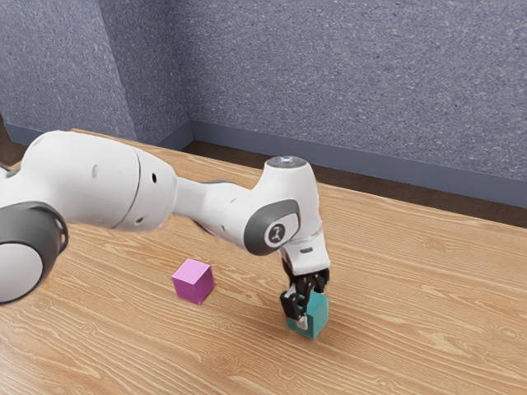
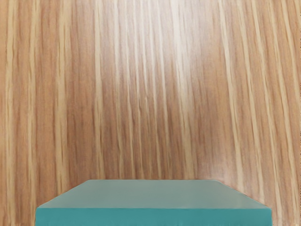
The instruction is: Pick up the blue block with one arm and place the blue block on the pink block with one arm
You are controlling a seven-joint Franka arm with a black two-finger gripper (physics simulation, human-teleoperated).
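Reaching down onto the small, teal-tinted blue block (image 1: 316,321), the black two-finger gripper (image 1: 301,304) sits right against its top and near face. The block rests on the light wooden table (image 1: 428,271) and shows just under the hand in the wrist view (image 2: 155,202). Whether the claw is clenched on it or released, I cannot tell. The small magenta-pink block (image 1: 193,281) stands well apart, toward the exterior view's left. A shallow or off-centre hold would likely let the blue block twist or slip during a lift. Carrying it too low could knock the pink block away. With so small a landing face, a misaligned release could tip it off.
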